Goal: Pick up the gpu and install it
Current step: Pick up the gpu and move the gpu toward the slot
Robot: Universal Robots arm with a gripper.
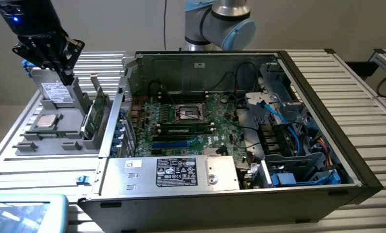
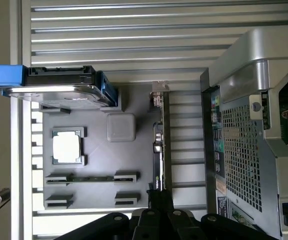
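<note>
The end effector hung in the upper left of the exterior view with its fingers closed on nothing, above the grey holder and apart from the gpu. The gpu stood on its long edge in a slot of that holder, on the side nearest the computer case, in the left middle of the exterior view. In the wrist view it showed edge-on as a thin dark strip in line with the closed fingers. By the look of it the card would be light and stiff, a flat board that would not sag when lifted. It would also be fragile, since its small parts and the contact strip along one edge would bear neither pressure nor scraping. The free upper edge looked the best place to take it, pinching the two flat faces near the middle of its length so that it would not swing. Its thinness would leave a narrow grip and little margin for tilt. Beside it in the holder a silver hard drive stood upright, just under the end effector in the exterior view. A square processor lay flat lower in the frame, with a memory stick in its cradle nearby. The holder rested on the slatted tabletop, just beside the open case. The case's green motherboard lay exposed at the centre of the frame.
</note>
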